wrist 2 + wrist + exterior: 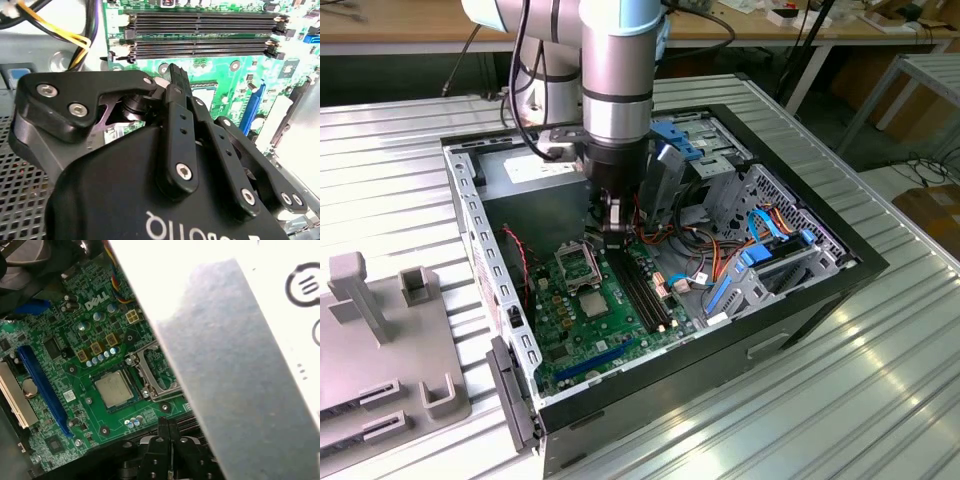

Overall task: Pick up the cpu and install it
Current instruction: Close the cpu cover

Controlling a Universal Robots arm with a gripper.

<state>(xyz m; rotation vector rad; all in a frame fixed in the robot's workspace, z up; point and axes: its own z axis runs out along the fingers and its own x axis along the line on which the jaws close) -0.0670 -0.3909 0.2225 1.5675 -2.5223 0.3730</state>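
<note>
Gripper (166, 422): fingers seen closed together, nothing held, poised over memory slots (200, 22). CPU (114, 390): lying flat in motherboard (60, 320) socket, near fingertips, beside opened hinged frame (155, 371).

**One camera far, two near**

The exterior view is looking down at a slant on the whole open case (705, 385) on the table (840, 400), with the arm (620, 90) entering from twelve o'clock. Both wrist views are sitting close above the motherboard (82, 415) (220, 75), looking past the gripper (167, 424) (177, 72) and sharing the board around it.
</note>
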